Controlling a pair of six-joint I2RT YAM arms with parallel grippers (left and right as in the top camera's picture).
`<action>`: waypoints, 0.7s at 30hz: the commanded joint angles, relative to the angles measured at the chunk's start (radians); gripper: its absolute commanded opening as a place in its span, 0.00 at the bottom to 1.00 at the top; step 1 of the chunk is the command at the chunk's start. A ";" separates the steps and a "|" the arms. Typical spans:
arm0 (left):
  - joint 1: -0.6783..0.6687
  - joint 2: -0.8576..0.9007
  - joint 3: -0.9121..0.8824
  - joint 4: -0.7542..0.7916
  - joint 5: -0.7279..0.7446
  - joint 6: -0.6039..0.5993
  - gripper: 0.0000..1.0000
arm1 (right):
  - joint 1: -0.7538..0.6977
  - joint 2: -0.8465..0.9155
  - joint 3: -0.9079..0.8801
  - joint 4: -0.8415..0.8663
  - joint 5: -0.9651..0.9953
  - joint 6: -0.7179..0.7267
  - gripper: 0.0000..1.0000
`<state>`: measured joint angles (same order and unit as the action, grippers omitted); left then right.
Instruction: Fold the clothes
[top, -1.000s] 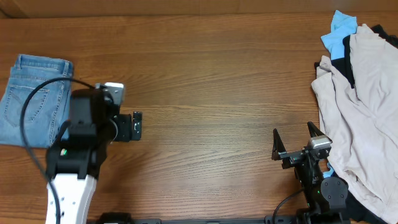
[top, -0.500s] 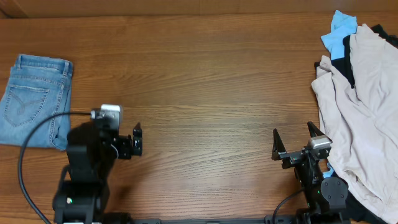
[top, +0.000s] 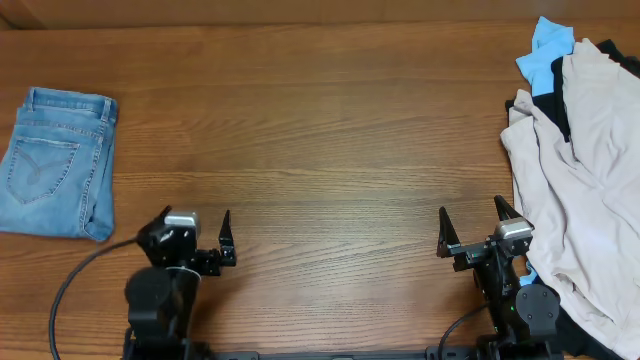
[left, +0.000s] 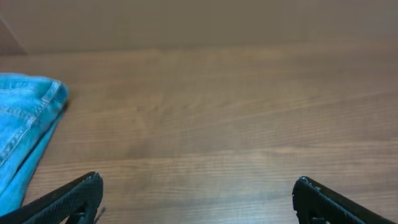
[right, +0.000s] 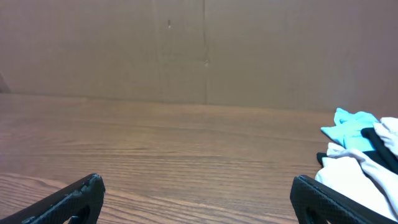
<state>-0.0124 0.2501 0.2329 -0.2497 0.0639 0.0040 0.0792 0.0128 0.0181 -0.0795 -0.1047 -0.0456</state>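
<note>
The folded jeans (top: 60, 165) are lying flat at the far left of the table (top: 330, 120), well apart from both arms and apparently finished. The left gripper (top: 196, 216) and right gripper (top: 470, 212) are sitting low along the bottom edge, fingers (left: 68, 200) gaping wide and holding nothing, probably parked clear of the work. Beige garments (top: 580, 180) are lying heaped at the right edge.

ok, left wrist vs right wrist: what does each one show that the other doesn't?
Left wrist only: the folded jeans, lying at the frame's left edge, clear of the left gripper. Right wrist only: the sky-blue cloth and cream garment piled at the frame's right edge, beside the right gripper. Shared: bare wooden table ahead, and each view's own fingers spread open with nothing between them.
</note>
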 joint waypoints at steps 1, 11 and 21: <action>0.006 -0.100 -0.097 0.090 0.008 -0.031 1.00 | -0.004 -0.010 -0.010 0.006 -0.005 0.000 1.00; 0.005 -0.248 -0.228 0.172 -0.033 -0.033 1.00 | -0.004 -0.010 -0.010 0.006 -0.005 0.000 1.00; 0.005 -0.248 -0.228 0.173 -0.034 -0.007 1.00 | -0.004 -0.010 -0.010 0.006 -0.005 0.000 1.00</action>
<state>-0.0124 0.0166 0.0116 -0.0784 0.0399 -0.0154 0.0792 0.0128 0.0181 -0.0792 -0.1051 -0.0456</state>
